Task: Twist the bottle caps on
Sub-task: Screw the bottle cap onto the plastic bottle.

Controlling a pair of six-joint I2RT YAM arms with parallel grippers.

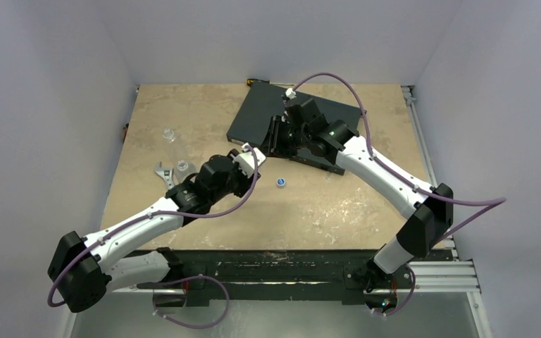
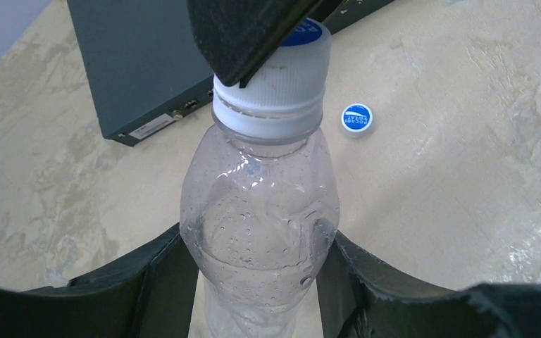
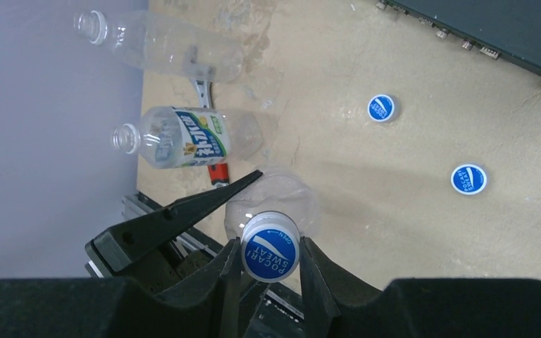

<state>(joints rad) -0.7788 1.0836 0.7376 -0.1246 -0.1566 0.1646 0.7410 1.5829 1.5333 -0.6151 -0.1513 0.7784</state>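
My left gripper (image 2: 257, 264) is shut on a clear bottle (image 2: 260, 211) and holds it tilted by the body. A blue and white cap (image 3: 270, 247) sits on the bottle's neck, and my right gripper (image 3: 268, 259) is shut on it from above. The cap also shows in the left wrist view (image 2: 282, 77). In the top view the two grippers, left (image 1: 248, 160) and right (image 1: 280, 137), meet at the table's middle and hide the bottle. Two loose caps (image 3: 382, 108) (image 3: 469, 179) lie on the table. One of them shows in the top view (image 1: 280, 182).
Two open clear bottles stand near the left edge, one plain (image 1: 169, 134) and one labelled (image 1: 182, 167). A wrench (image 1: 163, 174) with a red handle (image 3: 218, 172) lies by them. A flat black box (image 1: 268, 113) lies at the back, under the right arm.
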